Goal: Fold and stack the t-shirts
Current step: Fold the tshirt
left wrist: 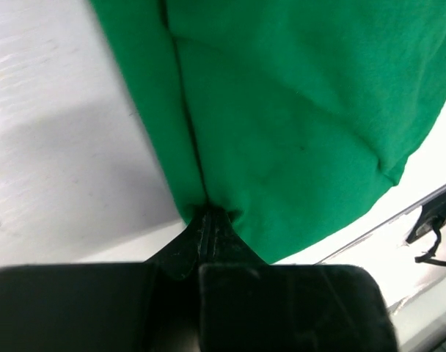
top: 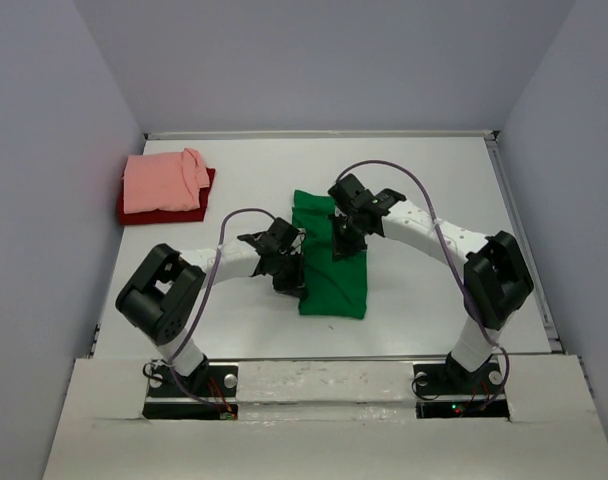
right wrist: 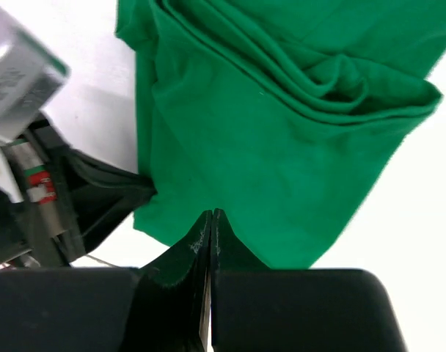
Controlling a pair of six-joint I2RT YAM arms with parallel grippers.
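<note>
The bright green t-shirt (top: 334, 285) lies as a long folded strip at the table's middle. My left gripper (top: 287, 285) is at its near left edge, shut on a pinch of the green cloth (left wrist: 296, 110), which bunches at the closed tips (left wrist: 210, 214). My right gripper (top: 342, 245) is over the strip's middle, jaws shut, with nothing seen between the tips (right wrist: 210, 214); the green shirt (right wrist: 282, 132) lies below them. The salmon pink t-shirt (top: 162, 180) lies folded on the dark red t-shirt (top: 169, 214) at the far left.
The white table (top: 434, 180) is walled by grey panels at the back and sides. The left arm's gripper body (right wrist: 83, 198) shows at the left of the right wrist view, close to my right fingers. A raised white ledge runs along the near edge (top: 324, 390).
</note>
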